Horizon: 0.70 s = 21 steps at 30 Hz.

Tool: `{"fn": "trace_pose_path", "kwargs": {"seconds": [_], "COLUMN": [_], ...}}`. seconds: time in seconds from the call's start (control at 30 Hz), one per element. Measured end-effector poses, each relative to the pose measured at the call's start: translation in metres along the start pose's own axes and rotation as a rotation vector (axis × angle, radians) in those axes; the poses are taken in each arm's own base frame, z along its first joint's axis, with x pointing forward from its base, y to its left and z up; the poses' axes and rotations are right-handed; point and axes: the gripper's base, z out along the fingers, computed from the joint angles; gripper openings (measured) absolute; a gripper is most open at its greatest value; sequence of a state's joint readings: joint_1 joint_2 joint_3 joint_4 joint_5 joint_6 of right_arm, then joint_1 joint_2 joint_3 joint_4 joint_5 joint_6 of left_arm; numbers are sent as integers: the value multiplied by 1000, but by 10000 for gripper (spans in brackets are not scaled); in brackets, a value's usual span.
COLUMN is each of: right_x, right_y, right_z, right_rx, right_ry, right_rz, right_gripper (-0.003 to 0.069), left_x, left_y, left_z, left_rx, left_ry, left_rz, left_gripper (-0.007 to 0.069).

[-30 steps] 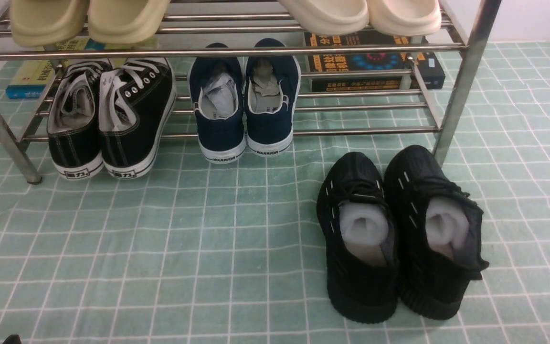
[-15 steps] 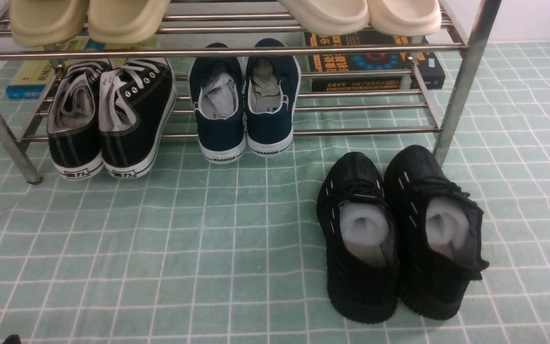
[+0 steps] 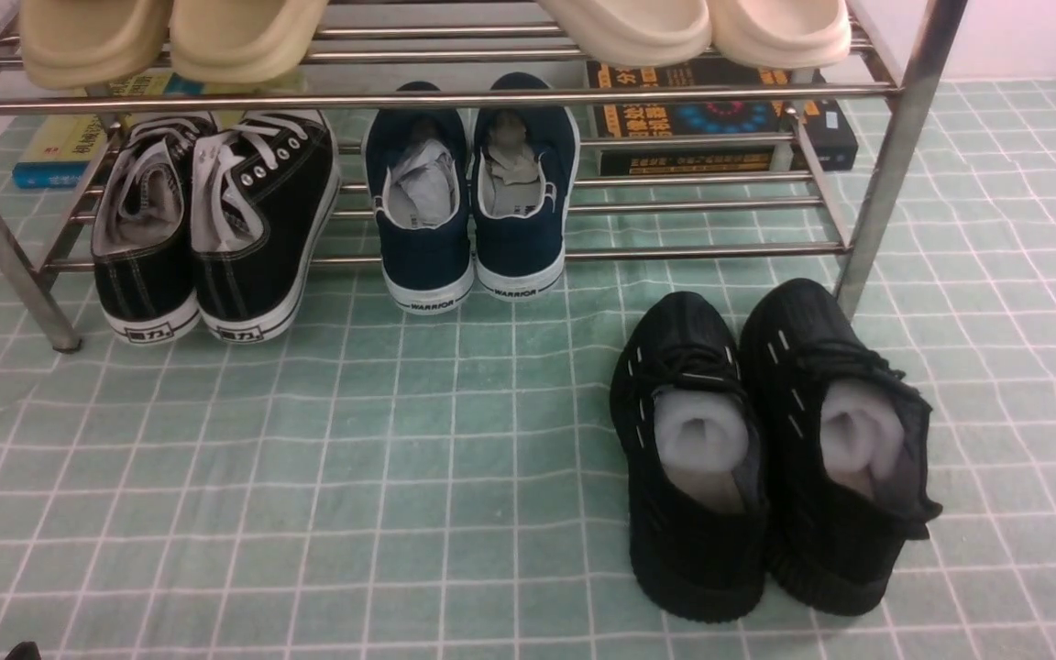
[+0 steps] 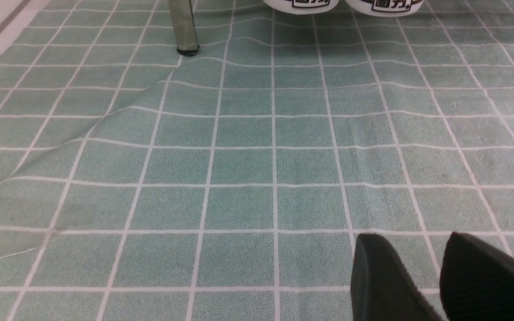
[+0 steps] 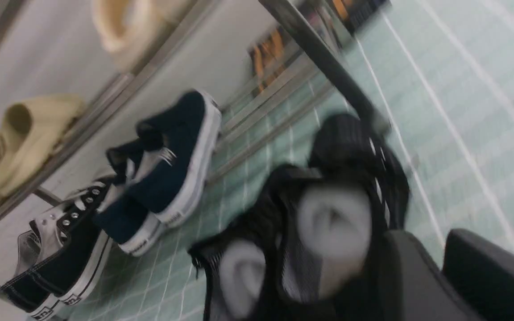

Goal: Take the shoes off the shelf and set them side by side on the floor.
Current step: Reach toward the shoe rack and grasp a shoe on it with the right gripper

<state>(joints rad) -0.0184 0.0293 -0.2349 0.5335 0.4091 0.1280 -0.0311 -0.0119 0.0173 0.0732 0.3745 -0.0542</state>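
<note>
Much bare floor (image 3: pixel 381 458) is lying free near the shelf (image 3: pixel 895 156), whose lower tier is holding the navy shoes (image 3: pixel 427 247) heels-near for grasping, while the left gripper (image 4: pixel 411 236) is hovering parted and empty, and the right gripper (image 5: pixel 426 234) is closing.

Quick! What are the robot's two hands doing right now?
Left gripper: open, holding nothing.
Right gripper: closing, and looks empty, though the picture is blurred.

Lace-ups (image 3: pixel 262 220); blk knits (image 3: pixel 693 541); slides (image 3: pixel 235 37); books (image 3: pixel 720 119)
</note>
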Motion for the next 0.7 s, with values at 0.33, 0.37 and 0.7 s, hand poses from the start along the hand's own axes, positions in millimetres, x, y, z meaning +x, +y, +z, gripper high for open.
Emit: {"fn": "trace_pose_path", "kwargs": {"seconds": [0.33,0.37,0.7], "right_x": [-83,-81,-5], "right_y": [55,53,61], "right_z": [53,61,165], "right_rx": [121,133,-212], "right_ry": [508,565,1265], "right_rz": [-337,-322,-146], "right_gripper": [-3,-3,3], "left_x": [0,0,0], "left_y": [0,0,0], "left_z": [0,0,0], "left_rx": [0,0,0], "left_ry": [0,0,0], "left_rz": [0,0,0], "left_gripper": [242,242,242]}}
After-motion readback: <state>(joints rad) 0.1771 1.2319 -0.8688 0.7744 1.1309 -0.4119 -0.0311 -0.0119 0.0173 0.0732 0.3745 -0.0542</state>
